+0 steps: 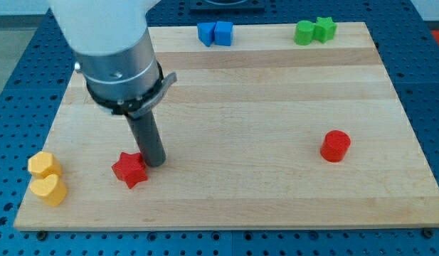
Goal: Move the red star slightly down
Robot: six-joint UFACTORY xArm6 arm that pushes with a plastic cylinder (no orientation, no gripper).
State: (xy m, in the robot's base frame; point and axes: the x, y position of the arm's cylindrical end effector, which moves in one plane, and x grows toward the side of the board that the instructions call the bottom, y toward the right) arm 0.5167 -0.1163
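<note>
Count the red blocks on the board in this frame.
2. The red star lies near the view's bottom left, touching my tip; the red cylinder stands toward the view's right. The arm may hide others.

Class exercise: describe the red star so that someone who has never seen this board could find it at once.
Start at the wooden board and go to its lower left part. There my tip touches the red star-shaped block at its upper right. The two yellow blocks to its left are rounder, and the red cylinder stands far right.

A wooden board (276,107) holds two touching blue blocks (215,33) and two green blocks (314,30) at the view's top, a red cylinder (336,146) at right, two yellow blocks (46,178) at bottom left.
</note>
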